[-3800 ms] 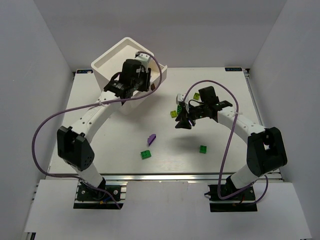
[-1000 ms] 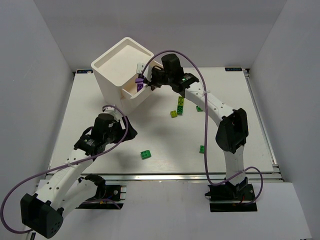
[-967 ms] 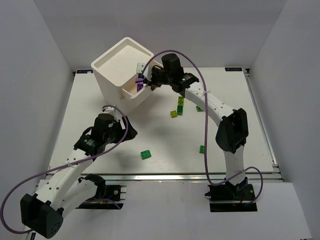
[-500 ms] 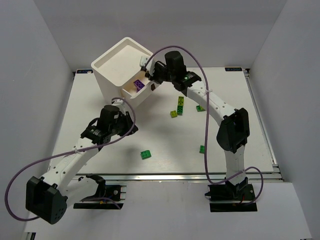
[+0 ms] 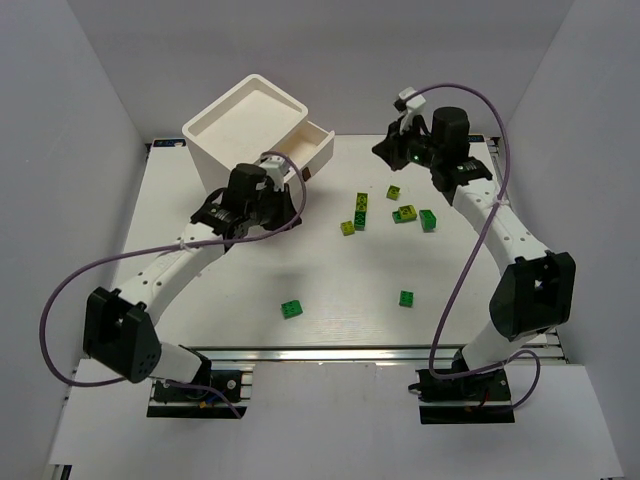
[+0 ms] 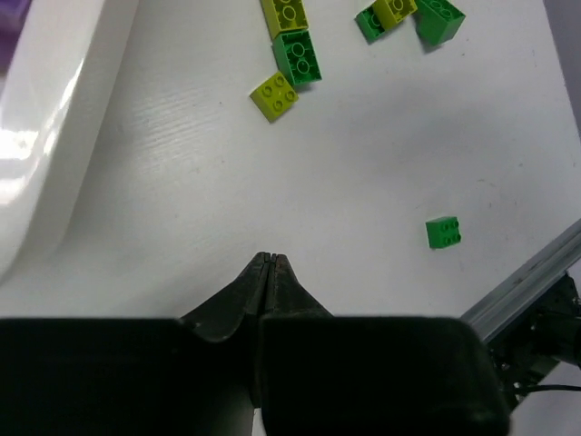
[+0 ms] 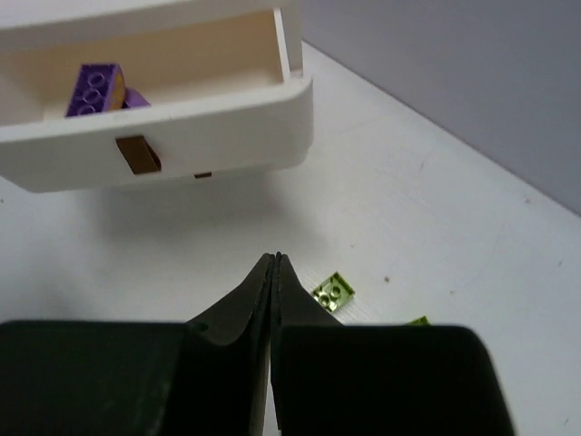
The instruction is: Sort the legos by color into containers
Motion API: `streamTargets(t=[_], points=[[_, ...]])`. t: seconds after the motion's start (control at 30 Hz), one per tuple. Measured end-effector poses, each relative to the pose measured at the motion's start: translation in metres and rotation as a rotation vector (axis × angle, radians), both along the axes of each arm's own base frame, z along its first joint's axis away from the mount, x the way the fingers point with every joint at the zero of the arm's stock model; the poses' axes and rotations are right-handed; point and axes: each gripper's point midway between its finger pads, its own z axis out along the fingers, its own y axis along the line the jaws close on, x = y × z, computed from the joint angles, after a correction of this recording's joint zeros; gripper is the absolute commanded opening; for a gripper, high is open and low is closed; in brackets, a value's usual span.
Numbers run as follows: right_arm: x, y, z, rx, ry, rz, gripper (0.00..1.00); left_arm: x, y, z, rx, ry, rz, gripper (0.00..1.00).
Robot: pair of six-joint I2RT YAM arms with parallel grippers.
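We saw white-linked arms with black joint housings, the left arm (image 5: 165, 268) and right arm (image 5: 495, 210) each trailing a purple cable (image 5: 440, 320); their black jaws tapered to points.

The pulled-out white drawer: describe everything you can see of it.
The white rounded plastic drawer is glossy, with a small brown pull tab on its front. It stands pulled out level from the white cube-shaped plastic unit, overhanging the white table. Inside lie purple studded bricks.
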Motion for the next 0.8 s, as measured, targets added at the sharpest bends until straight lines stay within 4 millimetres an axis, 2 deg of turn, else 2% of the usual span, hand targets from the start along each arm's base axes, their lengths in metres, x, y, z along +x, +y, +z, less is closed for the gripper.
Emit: streamTargets(t=[0.17,0.33,0.47,0.57,0.6,0.63,0.7,0.8], points=[[-0.005,-0.016,-0.045,-0.006,0.122,-0.026,0.0,0.032,-0.014,0.002,0.051,-0.042,-0.019,0.19],[-0.004,-0.024,-0.05,0.004,0.148,-0.033,0.0,0.068,-0.017,-0.008,0.142,-0.061,0.01,0.22],[-0.003,-0.031,-0.052,0.011,0.158,-0.041,0.0,0.093,-0.013,-0.021,0.221,-0.075,0.049,0.29],[-0.003,-0.033,-0.053,0.015,0.163,-0.037,0.0,0.098,-0.014,-0.021,0.271,-0.098,0.057,0.5],[-0.004,-0.034,-0.054,0.016,0.166,-0.035,0.0,0.101,-0.015,-0.018,0.281,-0.11,0.059,0.69],[-0.004,-0.034,-0.054,0.017,0.168,-0.034,0.0,0.104,-0.016,-0.015,0.291,-0.125,0.058,0.74],[-0.004,-0.036,-0.054,0.02,0.168,-0.03,0.0,0.111,-0.016,-0.009,0.309,-0.153,0.078,0.8],[-0.005,-0.036,-0.054,0.023,0.17,-0.022,0.0,0.124,-0.01,-0.009,0.35,-0.176,0.108,0.81]])
